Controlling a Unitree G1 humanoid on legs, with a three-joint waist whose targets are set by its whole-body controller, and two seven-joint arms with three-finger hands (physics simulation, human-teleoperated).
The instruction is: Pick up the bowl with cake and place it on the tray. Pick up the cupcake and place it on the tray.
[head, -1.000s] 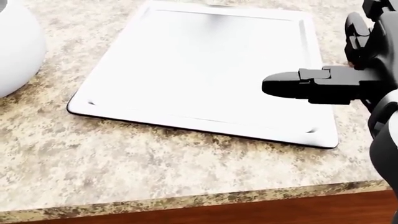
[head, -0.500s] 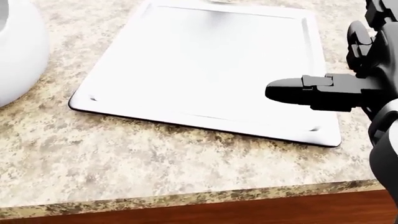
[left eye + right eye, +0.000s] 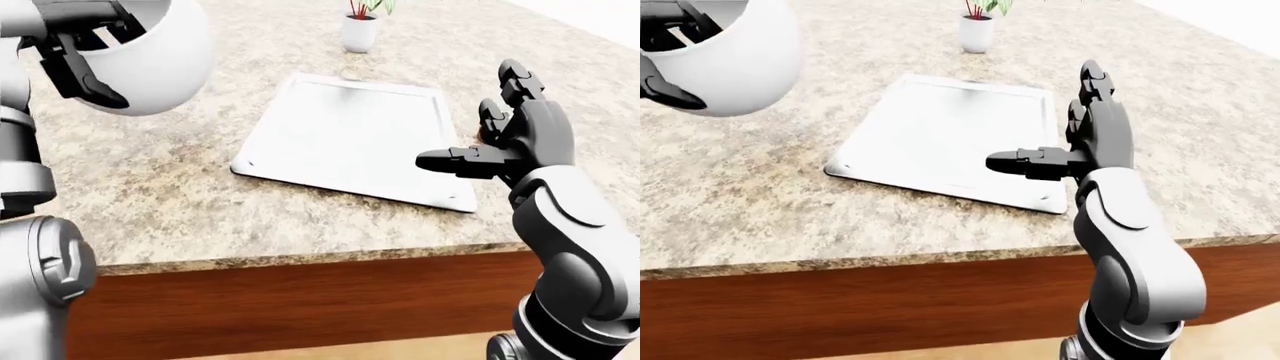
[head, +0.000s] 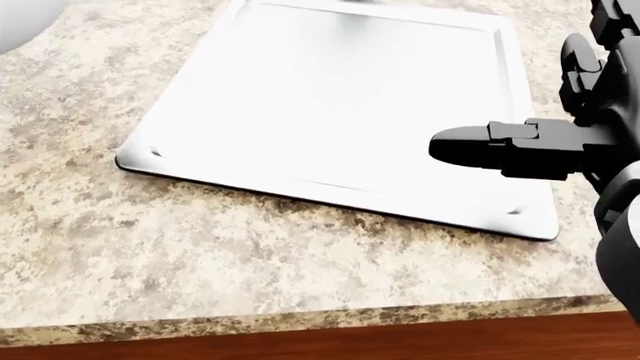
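Your left hand [image 3: 85, 56] had its dark fingers hooked over the rim of the white bowl [image 3: 150, 56], gripping it and holding it in the air, up and to the left of the tray [image 3: 350, 139] in the left-eye view. What the bowl held could not be seen from these angles.

The tray lay flat on the speckled stone counter [image 3: 180, 202], bare on its surface, with its near long edge slanting toward the counter's wooden-fronted lip.

Your right hand [image 3: 505, 142] hovered at the tray's right edge, spread wide with nothing in it: one finger [image 4: 470, 146] stuck out sideways over the tray's near right corner, the other two pointed up and away. Just behind those fingers, beside the tray's right edge, a small brown shape showed in the left-eye view, too hidden to name.

A small white pot with a plant [image 3: 360, 30] stood on the counter beyond the tray's far edge.
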